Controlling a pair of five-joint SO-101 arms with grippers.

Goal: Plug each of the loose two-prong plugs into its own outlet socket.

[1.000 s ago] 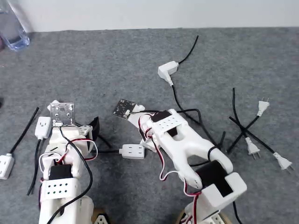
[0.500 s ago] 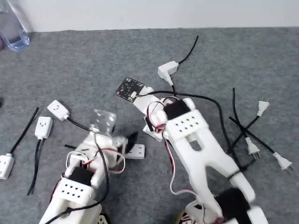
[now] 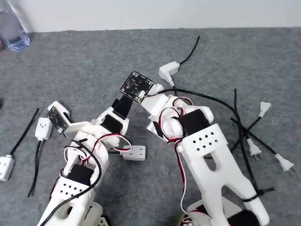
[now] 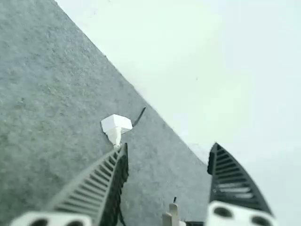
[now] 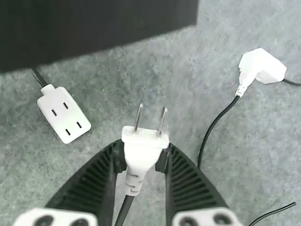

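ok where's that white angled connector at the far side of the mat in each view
High view: the white angled connector sits far centre on the mat.
Left wrist view: white angled connector lies past the open left pincer, near one finger's tip.
Right wrist view: it lies beyond the plug held in the right pincer.
Shared landmark: the black cord running off its end.

Three loose plugs [image 3: 265,107] [image 3: 254,149] [image 3: 285,164], plus one held plug [image 5: 141,143], so that's four. Outlet sockets [image 3: 43,128] [image 3: 4,168] [image 3: 135,151] [image 3: 168,71]: three clear, and a fourth is half-hidden. Two arms [image 3: 77,181] [image 3: 211,155], one bottle [image 3: 11,30].
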